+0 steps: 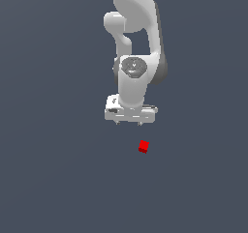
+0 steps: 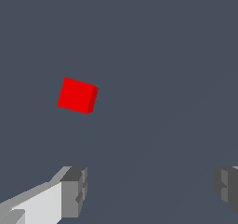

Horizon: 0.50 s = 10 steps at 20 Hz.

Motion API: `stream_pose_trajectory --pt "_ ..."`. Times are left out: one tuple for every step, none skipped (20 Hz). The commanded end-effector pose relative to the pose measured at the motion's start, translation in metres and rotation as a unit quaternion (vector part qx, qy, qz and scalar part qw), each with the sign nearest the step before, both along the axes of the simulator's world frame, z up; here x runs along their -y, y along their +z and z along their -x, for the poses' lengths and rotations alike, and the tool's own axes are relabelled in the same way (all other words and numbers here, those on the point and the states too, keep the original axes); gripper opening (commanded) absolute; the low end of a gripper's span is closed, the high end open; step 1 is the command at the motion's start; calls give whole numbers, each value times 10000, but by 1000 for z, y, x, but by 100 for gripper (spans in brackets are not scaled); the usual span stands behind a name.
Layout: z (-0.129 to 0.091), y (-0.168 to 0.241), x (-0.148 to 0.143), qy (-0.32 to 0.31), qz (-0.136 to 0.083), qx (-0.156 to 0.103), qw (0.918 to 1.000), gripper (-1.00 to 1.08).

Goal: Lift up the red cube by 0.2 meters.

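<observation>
While the grasp is not yet made: the white gripper point(image 1: 130, 123) hangs above the floor, nothing between its fingers.
Pincer: fingers point(image 2: 74, 190) spread wide apart.
Red cube point(image 1: 143, 146): on the floor, near the gripper, off toward the exterior view's right, clear of both fingers.
Cube pose: turned askew to the finger line point(image 2: 77, 95).
Doing it well: probably centre over the cube, align with its faces, descend, then close.

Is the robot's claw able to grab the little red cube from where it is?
Probably yes. The gripper hangs open, not touching the red cube, which sits alone with nothing around it. The cube isn't between the fingers yet, so the claw must shift over and come down.
</observation>
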<state>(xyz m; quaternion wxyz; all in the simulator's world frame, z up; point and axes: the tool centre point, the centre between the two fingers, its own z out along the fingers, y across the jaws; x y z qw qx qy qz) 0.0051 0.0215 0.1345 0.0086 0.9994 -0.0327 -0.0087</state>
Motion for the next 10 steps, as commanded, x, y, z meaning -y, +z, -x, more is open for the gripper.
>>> stream_pose_trajectory --pt "-5 -15 -10 -162 -9 9 9999 100" --pt "-8 -21 -15 -235 -12 15 9997 100" --pt "-11 -28 -19 -311 -16 20 9995 100" --pt "-14 -35 -23 -388 -20 26 9992 100" --pt "-17 -41 -28 -466 -24 32 9989 100" --pt "-21 -48 -32 -546 -28 38 9985 100" --pt "-24 -55 -37 -626 -32 45 9980 100" --pt "-28 -62 -41 -704 -37 51 9975 100" --pt "-31 -68 -45 -777 -40 56 9970 100" --pt "-35 -74 -49 -846 -44 62 9964 100"
